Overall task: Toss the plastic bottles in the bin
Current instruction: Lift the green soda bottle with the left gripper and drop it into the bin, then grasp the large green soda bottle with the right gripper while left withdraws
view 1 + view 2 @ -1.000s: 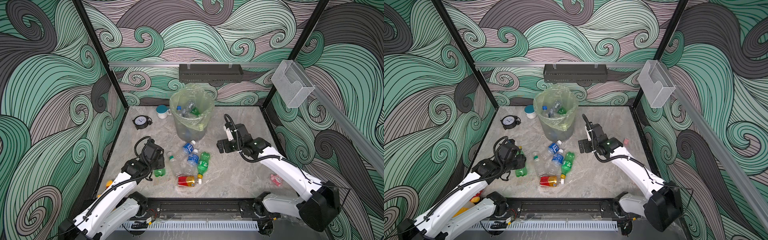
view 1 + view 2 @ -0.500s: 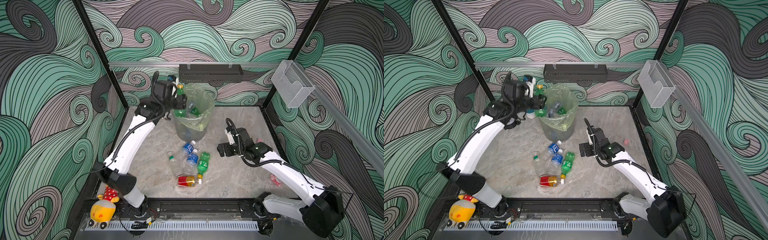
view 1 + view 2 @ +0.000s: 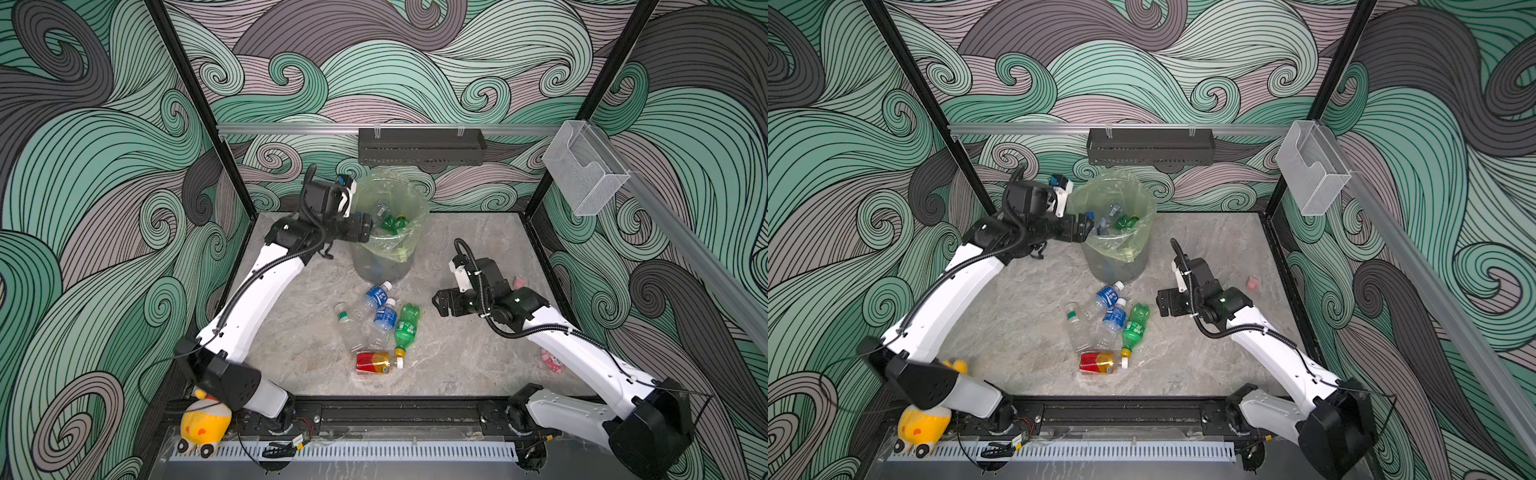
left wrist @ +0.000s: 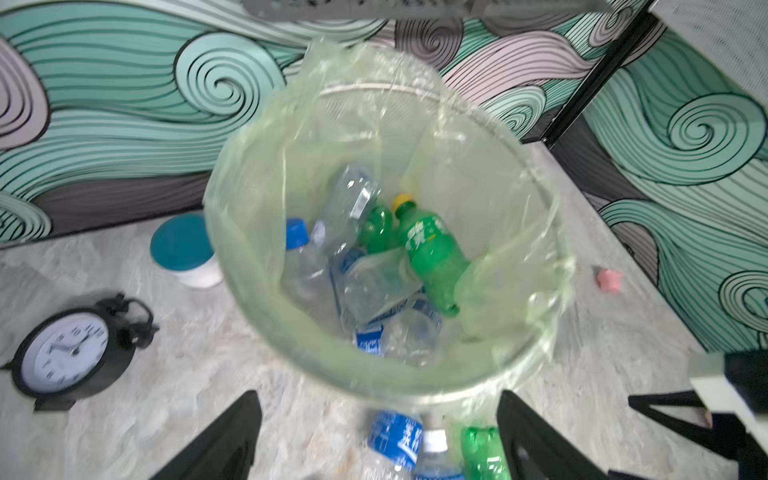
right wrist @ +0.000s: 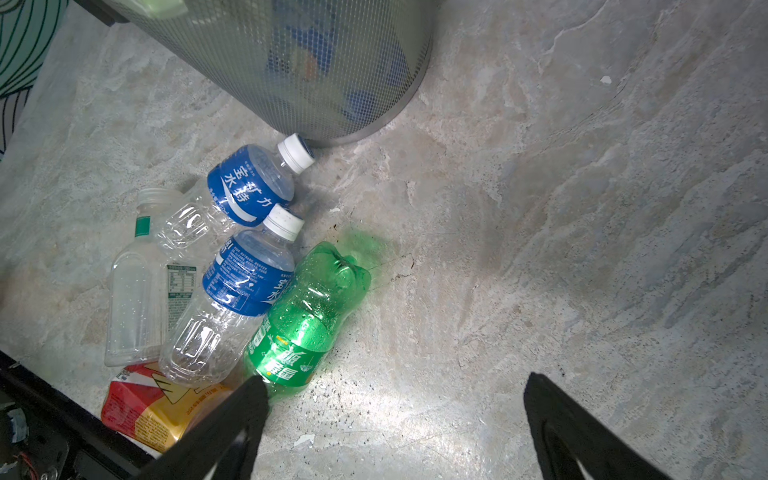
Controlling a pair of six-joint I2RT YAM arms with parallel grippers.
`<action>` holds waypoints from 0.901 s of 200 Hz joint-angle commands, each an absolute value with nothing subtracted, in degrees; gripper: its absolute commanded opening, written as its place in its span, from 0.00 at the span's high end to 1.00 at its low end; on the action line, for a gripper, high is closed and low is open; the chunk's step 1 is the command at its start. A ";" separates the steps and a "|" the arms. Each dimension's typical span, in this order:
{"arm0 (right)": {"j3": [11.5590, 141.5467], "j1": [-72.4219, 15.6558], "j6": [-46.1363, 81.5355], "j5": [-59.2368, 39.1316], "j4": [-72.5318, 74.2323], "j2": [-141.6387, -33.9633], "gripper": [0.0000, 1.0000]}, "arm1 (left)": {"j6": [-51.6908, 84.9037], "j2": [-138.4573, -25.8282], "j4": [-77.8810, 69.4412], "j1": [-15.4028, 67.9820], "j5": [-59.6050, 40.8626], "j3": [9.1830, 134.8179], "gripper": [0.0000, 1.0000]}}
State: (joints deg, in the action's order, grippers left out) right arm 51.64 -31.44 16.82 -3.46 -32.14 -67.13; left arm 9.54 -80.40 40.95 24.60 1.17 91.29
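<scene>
Five plastic bottles [image 3: 384, 320] lie bunched on the middle of the grey marbled counter [image 3: 457, 365]. Two are clear bottles with blue labels and white caps [image 5: 249, 187], and the cap of the farther one sits right at the foot of the bin. Beside them lie a clear flat-sided bottle with a green-banded label [image 5: 137, 286] and a green bottle with a yellow cap [image 3: 406, 328]. A red-and-yellow labelled bottle [image 3: 374, 362] lies across the near end of the bunch. The bin, a tall round grey mesh bucket lined with a yellow-green see-through bag [image 3: 365, 266] [image 3: 1100, 266], stands just behind them. It holds more bottles, among them a second green bottle [image 4: 432, 253] and several crumpled clear ones [image 4: 353, 203]. The left claw [image 3: 1090, 222] [image 4: 376, 399] hangs at the bin's rim, on its left in both top views, with its jaws spread wide and nothing between them. The right claw [image 3: 442, 303] [image 5: 397, 380] is low over the counter to the right of the bunch. It is near the green bottle but apart from it, and its jaws are also wide and empty. To the left of the bin, towards the left wall, stand a white jar with a teal lid [image 4: 183, 249] and a black round alarm clock [image 4: 66, 353]. A yellow plush toy [image 3: 205, 424] sits at the left arm's base.
</scene>
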 commanded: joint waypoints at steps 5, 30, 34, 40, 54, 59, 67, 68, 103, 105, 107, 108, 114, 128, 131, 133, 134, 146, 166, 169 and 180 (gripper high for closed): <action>53.28 -33.25 18.83 -5.09 -31.44 -69.92 0.06 | 10.20 -68.96 36.84 23.42 5.38 80.37 0.09; 54.63 -35.66 19.67 -4.75 -31.30 -72.29 0.07 | 12.31 -60.82 39.16 22.47 7.95 69.30 0.09; 54.86 -36.13 19.84 -4.69 -31.37 -72.66 0.07 | 12.63 -59.75 39.74 22.25 8.25 68.19 0.09; 55.09 -36.72 20.06 -4.72 -31.29 -73.31 0.07 | 13.17 -58.33 40.47 22.13 8.63 66.51 0.09; 55.62 -37.80 21.05 -5.04 -30.88 -74.88 0.07 | 14.40 -55.63 41.72 21.91 9.67 63.33 0.09; 55.72 -38.14 21.60 -5.30 -30.48 -75.48 0.07 | 14.73 -54.90 41.94 21.96 9.90 62.33 0.09; 55.80 -38.63 22.46 -5.73 -29.62 -76.43 0.08 | 15.65 -53.82 42.01 21.93 10.17 60.91 0.09; 55.81 -38.70 22.61 -5.81 -29.53 -76.54 0.08 | 15.74 -53.72 41.97 21.95 10.18 60.73 0.09; 57.24 -41.77 27.12 -6.19 -28.20 -81.75 0.10 | 18.75 -51.09 40.23 21.82 10.11 56.35 0.09; 57.29 -42.00 27.39 -6.10 -28.14 -82.00 0.11 | 18.90 -51.01 40.16 21.83 10.15 56.19 0.09; 57.43 -42.18 27.68 -6.03 -28.13 -82.27 0.11 | 18.99 -50.94 40.03 21.83 10.18 56.06 0.09; 57.46 -42.23 27.81 -5.96 -28.17 -82.35 0.11 | 19.07 -50.91 40.01 21.81 10.19 56.02 0.09; 57.64 -42.93 28.47 -5.58 -28.18 -83.06 0.11 | 19.44 -50.74 39.63 21.83 10.28 55.60 0.09; 57.85 -44.16 29.81 -4.73 -28.02 -84.28 0.11 | 20.02 -50.67 38.74 21.84 10.28 54.97 0.09; 57.81 -44.40 30.06 -4.52 -27.91 -84.49 0.11 | 20.08 -50.71 38.54 21.88 10.26 54.87 0.09; 57.76 -44.56 30.26 -4.34 -27.90 -84.67 0.11 | 20.12 -50.71 38.44 21.88 10.23 54.85 0.09; 57.75 -44.56 30.38 -4.28 -27.92 -84.70 0.11 | 20.12 -50.80 38.42 21.88 10.21 54.85 0.09; 57.70 -45.04 31.79 -3.27 -27.89 -85.75 0.11 | 20.21 -51.10 37.92 21.84 10.28 54.66 0.09; 56.82 -45.24 33.12 -2.84 -27.32 -87.77 0.10 | 19.89 -51.96 37.87 21.85 10.52 54.86 0.09; 56.72 -45.26 33.21 -2.97 -27.13 -88.05 0.10 | 19.94 -52.07 37.85 21.80 10.66 54.91 0.09; 55.94 -45.34 33.56 -3.50 -25.92 -88.95 0.10 | 19.95 -52.59 38.37 21.86 11.11 55.25 0.09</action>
